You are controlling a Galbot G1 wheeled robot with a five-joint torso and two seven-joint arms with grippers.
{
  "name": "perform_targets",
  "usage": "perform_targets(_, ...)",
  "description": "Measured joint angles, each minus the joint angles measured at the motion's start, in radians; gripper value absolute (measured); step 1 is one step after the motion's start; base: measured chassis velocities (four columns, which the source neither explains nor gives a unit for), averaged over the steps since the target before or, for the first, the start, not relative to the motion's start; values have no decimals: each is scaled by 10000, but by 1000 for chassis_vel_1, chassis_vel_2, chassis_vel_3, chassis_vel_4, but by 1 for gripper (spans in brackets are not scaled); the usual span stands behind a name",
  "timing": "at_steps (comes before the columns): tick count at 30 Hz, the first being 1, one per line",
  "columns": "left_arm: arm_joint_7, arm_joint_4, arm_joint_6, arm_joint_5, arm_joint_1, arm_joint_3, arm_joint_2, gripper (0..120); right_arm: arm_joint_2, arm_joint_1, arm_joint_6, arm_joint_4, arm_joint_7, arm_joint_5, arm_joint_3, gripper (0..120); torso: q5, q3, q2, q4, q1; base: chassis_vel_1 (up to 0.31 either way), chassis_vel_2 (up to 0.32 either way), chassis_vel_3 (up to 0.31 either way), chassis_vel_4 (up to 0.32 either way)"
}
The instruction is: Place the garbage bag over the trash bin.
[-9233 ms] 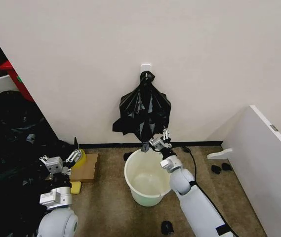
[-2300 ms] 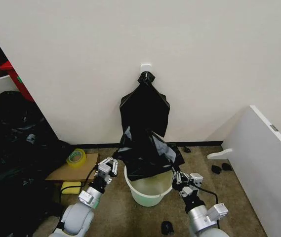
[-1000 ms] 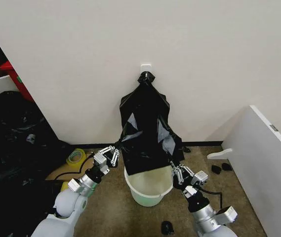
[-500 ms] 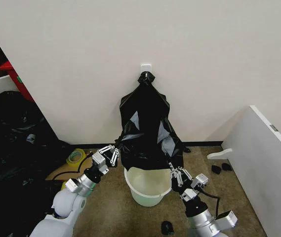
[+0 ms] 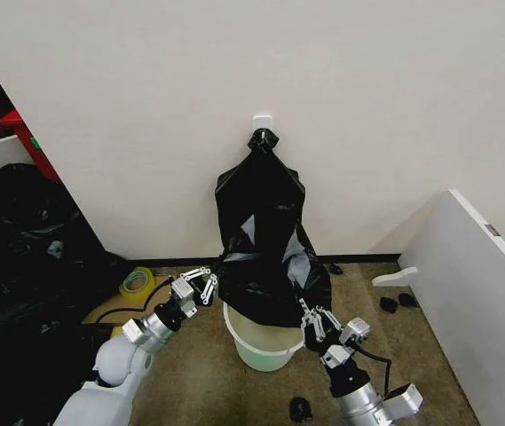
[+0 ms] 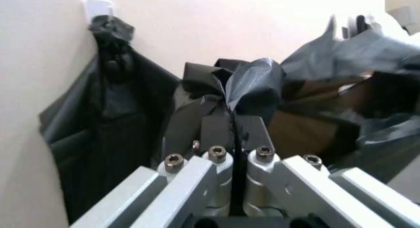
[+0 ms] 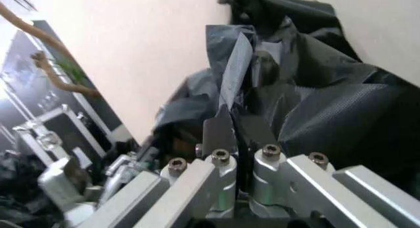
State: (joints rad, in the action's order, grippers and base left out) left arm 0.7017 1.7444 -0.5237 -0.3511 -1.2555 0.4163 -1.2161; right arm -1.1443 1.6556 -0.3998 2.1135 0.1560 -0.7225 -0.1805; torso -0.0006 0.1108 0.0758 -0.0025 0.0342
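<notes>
both hands, left hand (image 5: 206,282) and right hand (image 5: 308,318), clamped on garbage bag (image 5: 265,266); trash bin (image 5: 256,344) mostly hidden.

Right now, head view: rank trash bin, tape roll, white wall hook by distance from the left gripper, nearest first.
From the left gripper:
1. Trash bin, just to its right, under the garbage bag.
2. Tape roll, on the cardboard to its left.
3. White wall hook, high on the wall.

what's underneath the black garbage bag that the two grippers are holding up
The off-white trash bin stands under the garbage bag, held by the left gripper and right gripper. Its near rim and front wall show; the bag covers its back rim and most of its inside.
</notes>
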Motion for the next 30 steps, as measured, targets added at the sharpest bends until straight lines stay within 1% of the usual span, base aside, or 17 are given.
perform_targets(1,0,0,0,0,0,0,0,0,0,0,0,0,0,0,0,0,0,0,0,0,0,0,0,0,0)
perform_targets(4,282,-100,-178,557,-7,106,-19,0,-41,-137,37,-419,-214,95,55,0,1,0,0,1,0,0,0,0,0)
perform_targets(5,282,-100,-178,557,-7,106,-19,0,-41,-137,37,-419,-214,95,55,0,1,0,0,1,0,0,0,0,0)
perform_targets(7,381,-264,-310,1069,22,163,5,0,-52,-178,49,-593,-265,225,147,0,0,0,0,0,0,0,0,0,0)
perform_targets(9,403,-305,-340,1199,33,168,7,0,-55,-186,52,-622,-281,252,174,0,0,0,0,1,0,0,0,0,0)
perform_targets(11,449,-455,-481,1693,84,181,-1,0,-85,-234,72,-678,-330,331,251,0,0,0,0,0,0,0,0,0,0)
perform_targets(14,453,-576,-591,1935,139,183,-19,0,-100,-266,76,-679,-337,366,272,0,0,0,0,0,0,0,0,0,0)
perform_targets(16,398,-683,-750,2202,206,183,-54,0,-98,-268,78,-664,-338,376,269,0,0,0,0,0,0,0,0,0,0)
perform_targets(18,191,-768,-982,2728,291,182,-107,0,-94,-268,78,-653,-338,378,241,0,0,0,0,0,0,0,0,0,0)
perform_targets(19,191,-768,-982,2728,291,182,-107,0,-94,-268,78,-653,-338,378,241,0,0,0,0,0,0,0,0,0,0)
perform_targets(22,-50,-851,-1304,3532,385,180,-169,0,-96,-266,76,-660,-336,384,202,0,-1,0,0,0,0,0,0,0,0)
perform_targets(23,-50,-851,-1304,3532,385,180,-169,0,-96,-266,76,-660,-336,384,202,0,-1,0,0,0,0,0,0,0,0)
perform_targets(24,-200,-868,-1410,3757,421,169,-184,0,-110,-267,67,-680,-329,399,198,0,0,0,0,0,0,0,0,0,0)
perform_targets(29,-696,-836,-1450,3446,435,73,-151,0,-146,-323,-78,-696,-23,467,176,0,0,0,0,0,0,0,0,0,0)
perform_targets(30,-884,-787,-1450,3064,436,34,-105,0,-152,-346,-164,-666,198,484,145,0,0,0,0,0,0,0,0,0,0)
